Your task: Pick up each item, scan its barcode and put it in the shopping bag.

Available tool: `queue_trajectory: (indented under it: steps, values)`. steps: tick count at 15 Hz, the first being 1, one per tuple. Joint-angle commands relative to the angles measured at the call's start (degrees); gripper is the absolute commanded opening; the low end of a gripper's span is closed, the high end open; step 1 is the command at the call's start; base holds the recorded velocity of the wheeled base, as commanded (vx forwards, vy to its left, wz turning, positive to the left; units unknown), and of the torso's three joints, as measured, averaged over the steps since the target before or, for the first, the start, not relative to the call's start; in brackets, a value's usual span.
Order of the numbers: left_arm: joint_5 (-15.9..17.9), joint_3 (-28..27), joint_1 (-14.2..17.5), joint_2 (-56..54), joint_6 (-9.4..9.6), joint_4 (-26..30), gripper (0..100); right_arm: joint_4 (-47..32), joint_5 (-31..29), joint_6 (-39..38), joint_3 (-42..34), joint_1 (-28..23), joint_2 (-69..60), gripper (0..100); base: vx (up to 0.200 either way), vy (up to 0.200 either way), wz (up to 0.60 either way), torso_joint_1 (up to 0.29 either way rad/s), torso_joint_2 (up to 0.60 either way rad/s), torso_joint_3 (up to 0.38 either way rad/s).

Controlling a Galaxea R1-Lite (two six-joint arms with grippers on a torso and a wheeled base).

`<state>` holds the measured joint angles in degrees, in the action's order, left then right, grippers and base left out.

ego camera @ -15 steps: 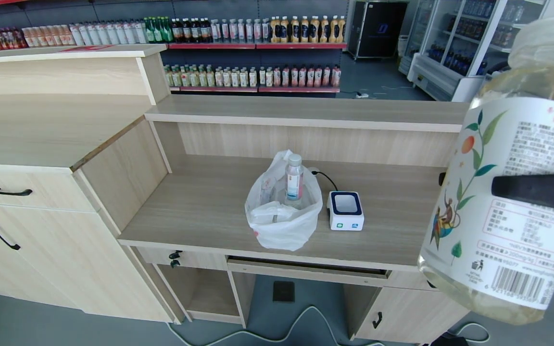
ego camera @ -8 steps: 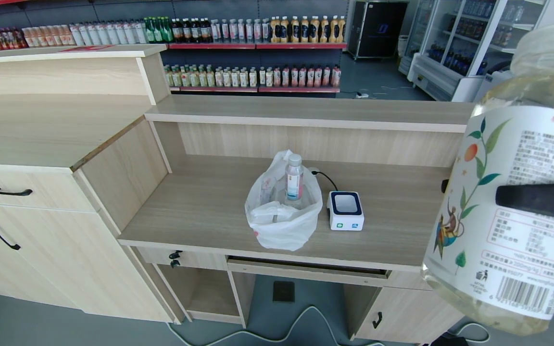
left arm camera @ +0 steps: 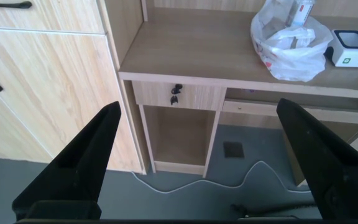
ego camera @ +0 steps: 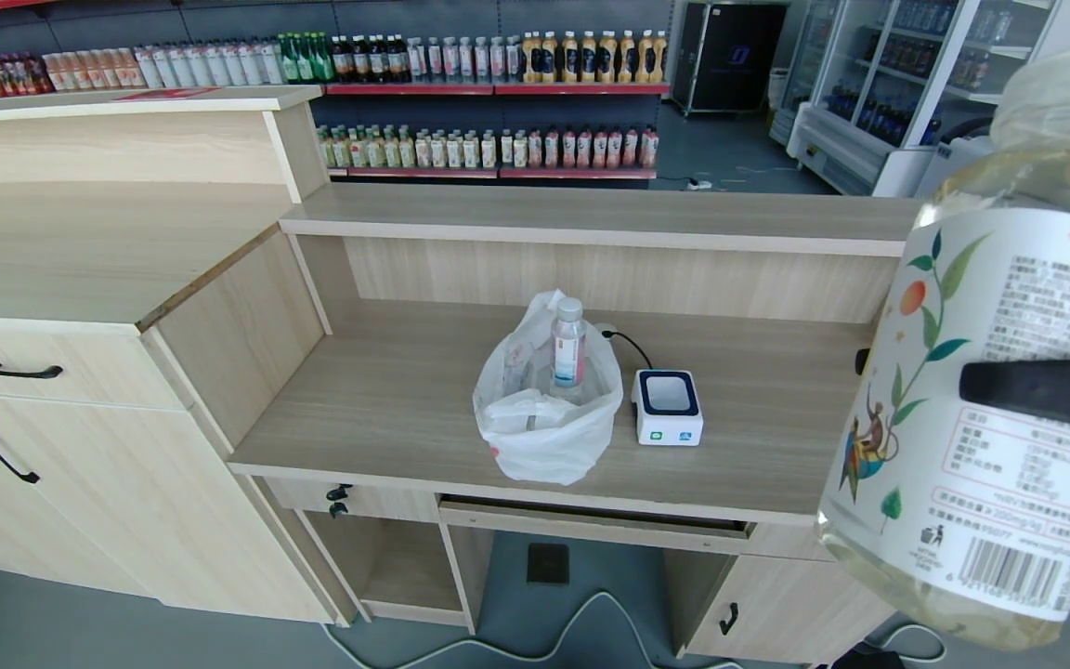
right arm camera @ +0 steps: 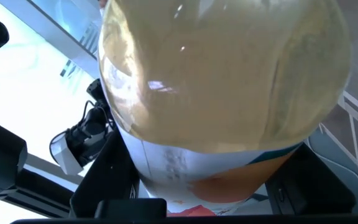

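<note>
A bottle (ego camera: pixel 990 372) is gripped in the right gripper (right arm camera: pixel 213 186) at three o'clock, well apart from the scanner (ego camera: pixel 668 406). The left gripper's (left arm camera: pixel 197 155) jaws are spread wide, empty. Scanning seems in hand: the barcode must be brought over the scanner, at the bag's (ego camera: pixel 544 418) three o'clock.

We saw the shopping bag (ego camera: pixel 544 423) on the counter (ego camera: pixel 386 400), a small bottle (ego camera: pixel 568 348) inside it, the scanner (ego camera: pixel 667 407) just right of it, and a large bottle (ego camera: pixel 1009 297) nearer us, rightmost.
</note>
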<state>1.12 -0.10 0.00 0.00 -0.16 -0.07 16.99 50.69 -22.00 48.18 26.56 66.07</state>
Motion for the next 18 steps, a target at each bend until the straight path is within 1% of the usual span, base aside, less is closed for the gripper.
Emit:
queue_trajectory:
  steps: [1, 2, 3, 4, 5, 6, 7, 8, 9, 10, 12, 14, 17, 18]
  values:
    - [0.02, 0.01, 0.0, 0.09, -0.02, -0.01, 100, 0.14, -2.44, 1.0, 0.25, -0.37, 1.25, 0, 0.0, 0.0, 0.0, 0.0, 0.0, 0.0]
    - [0.02, 0.01, 0.0, 0.09, -0.11, -0.01, 100, 0.5, -6.83, 4.51, 0.16, -0.37, 3.18, 0, 0.0, 0.0, 0.0, 0.0, 0.0, 0.0]
    - [0.02, 0.01, 0.0, 0.09, -0.02, -0.01, 100, 0.5, -7.97, 5.74, 0.16, -0.46, 3.71, 0, 0.0, 0.0, 0.0, 0.0, 0.0, 0.0]
    - [0.02, 0.01, 0.0, 0.09, -0.02, -0.01, 100, 1.55, -14.92, 16.2, -0.01, -0.9, 7.67, 0, 0.0, 0.0, 0.0, 0.0, 0.0, 0.0]
    - [0.02, 0.01, 0.0, 0.09, -0.02, -0.01, 100, 3.57, -19.93, 24.38, -0.8, -3.27, 10.74, 0, 0.0, 0.0, 0.0, 0.0, 0.0, 0.0]
    - [0.02, 0.01, 0.0, 0.0, -0.02, -0.01, 100, 6.3, -23.71, 30.0, -2.12, -5.47, 12.5, 0, 0.0, 0.0, 0.0, 0.0, 0.0, 0.0]
    - [0.02, 0.01, 0.0, 0.09, -0.02, -0.01, 100, 10.6, -27.22, 35.89, -4.41, -9.34, 14.7, 0, 0.0, 0.0, 0.0, 0.0, 0.0, 0.0]
    - [0.02, 0.01, 0.0, 0.09, -0.02, -0.01, 100, 15.44, -29.24, 41.6, -6.96, -13.73, 16.81, 0, 0.0, 0.0, 0.0, 0.0, 0.0, 0.0]
    - [0.02, 0.01, 0.0, 0.09, -0.02, -0.01, 100, 18.51, -29.59, 45.21, -8.45, -16.72, 18.13, 0, 0.0, 0.0, 0.0, 0.0, 0.0, 0.0]
    - [0.02, 0.01, 0.0, 0.09, -0.02, -0.01, 100, 25.72, -29.68, 53.64, -11.53, -22.96, 21.64, 0, 0.0, 0.0, 0.0, 0.0, 0.0, 0.0]
    - [0.02, 0.01, 0.0, 0.09, -0.02, -0.01, 100, 31.79, -29.68, 61.38, -12.49, -28.67, 25.16, 0, 0.0, 0.0, 0.0, 0.0, 0.0, 0.0]
    - [0.02, 0.01, 0.0, 0.09, -0.02, -0.01, 100, 37.59, -29.68, 66.3, -12.41, -31.49, 27.71, 0, 0.0, 0.0, 0.0, 0.0, 0.0, 0.0]
    - [0.02, 0.01, 0.0, 0.09, -0.02, -0.01, 100, 46.2, -29.42, 73.95, -11.44, -34.21, 32.8, 0, 0.0, 0.0, 0.0, 0.0, 0.0, 0.0]
    - [0.02, 0.01, 0.0, 0.09, -0.02, -0.01, 100, 47.52, -28.89, 75.53, -11.09, -34.65, 34.12, 0, 0.0, 0.0, 0.6, 0.007, 0.0, 0.002]
